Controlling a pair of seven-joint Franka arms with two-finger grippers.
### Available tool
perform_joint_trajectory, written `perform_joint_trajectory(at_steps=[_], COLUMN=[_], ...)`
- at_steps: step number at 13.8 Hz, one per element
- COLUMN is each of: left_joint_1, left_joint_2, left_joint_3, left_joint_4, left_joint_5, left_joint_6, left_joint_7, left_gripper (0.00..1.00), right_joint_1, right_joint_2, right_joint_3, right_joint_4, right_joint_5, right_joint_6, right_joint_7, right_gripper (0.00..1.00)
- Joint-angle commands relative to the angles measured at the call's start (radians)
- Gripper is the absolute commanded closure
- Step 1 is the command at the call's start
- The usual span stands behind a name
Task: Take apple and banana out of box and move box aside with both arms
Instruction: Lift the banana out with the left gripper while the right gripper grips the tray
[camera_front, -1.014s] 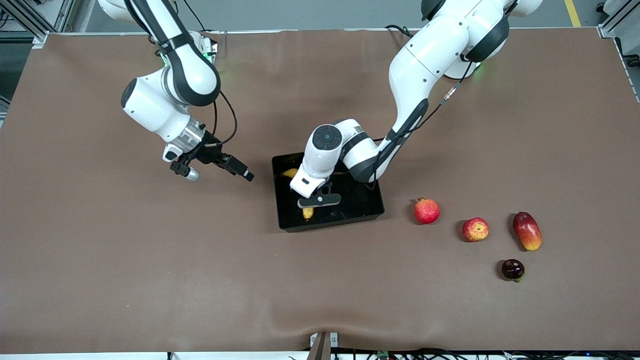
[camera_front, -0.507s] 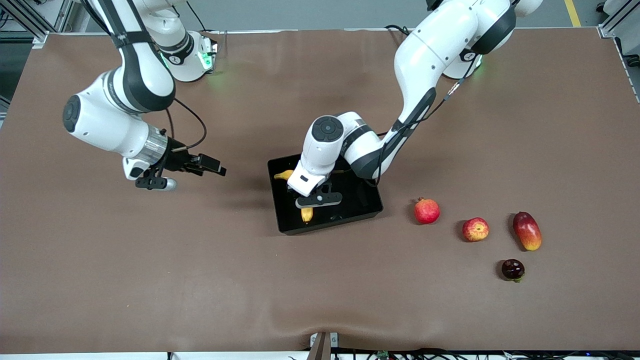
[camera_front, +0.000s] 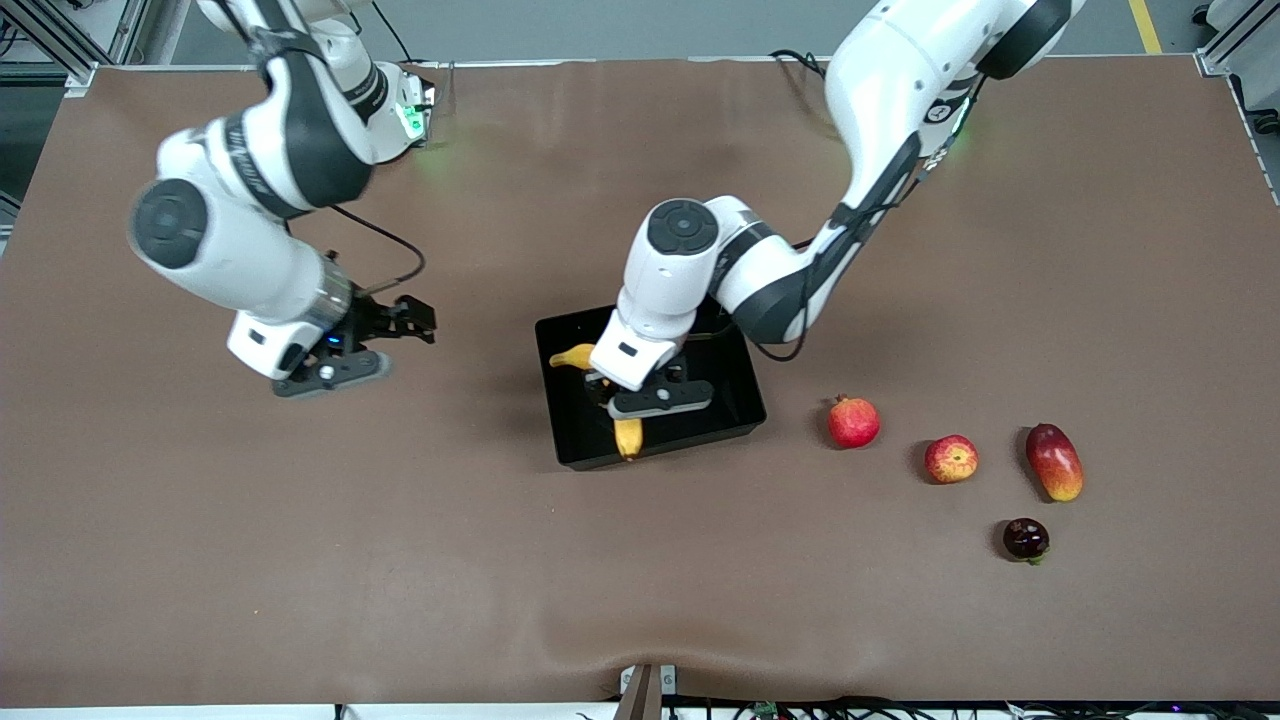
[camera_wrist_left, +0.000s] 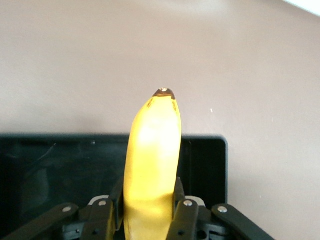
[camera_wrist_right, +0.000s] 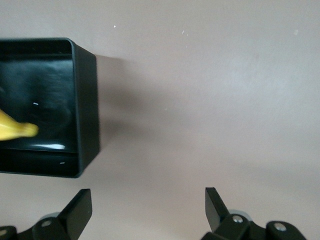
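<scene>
The left gripper (camera_front: 640, 395) is clamping the banana (camera_wrist_left: 152, 165) over the box (camera_front: 735, 365); next it needs carrying clear. The right gripper (camera_front: 385, 330) is waiting, fingers spread, over bare table.

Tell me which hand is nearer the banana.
Left. The left hand is shut on the banana over the box; the right hand hangs open beside the box.
</scene>
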Motion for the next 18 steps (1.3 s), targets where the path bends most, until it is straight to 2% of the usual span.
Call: perform_joint_trajectory(at_steps=[1,3,5,9,13,16,18], left_joint_1=[0.096,0.205,0.299,0.528,0.766,0.885,0.940], left_joint_2=[-0.107,-0.164,-0.215,-0.284,-0.293,-0.283,-0.264], left_joint_3=[-0.040,-0.075,-0.090,-0.147,-0.179,-0.186,-0.186], left_joint_4=[-0.035,-0.058,-0.126,-0.307,-0.440,-0.499,-0.560], left_joint_5=[-0.056,-0.096,-0.104,-0.104,-0.103,-0.103,-0.093], left_joint_6=[-0.141,-0.276,-0.338,-0.338,-0.288,-0.268,-0.179], left_joint_7=[0.091,0.253,0.343,0.491,0.681,0.834,0.848], left_gripper=[1.00,1.00,1.00,1.00,1.00,1.00,1.00], right_joint_1=[0.093,0.146,0.171,0.214,0.248,0.275,0.286], right_joint_2=[0.065,0.107,0.150,0.219,0.280,0.337,0.375], right_joint_3=[-0.002,-0.002,-0.002,-0.003,-0.003,-0.003,-0.003], right_joint_4=[0.060,0.087,0.122,0.146,0.146,0.147,0.147], right_joint_5=[-0.155,-0.186,-0.189,-0.200,-0.235,-0.284,-0.342], right_joint_6=[-0.015,-0.014,-0.009,0.071,0.143,0.201,0.242], right_joint_7=[-0.004,0.002,0.005,0.054,0.109,0.178,0.244], right_gripper=[0.00,0.00,0.00,0.00,0.00,0.00,0.00])
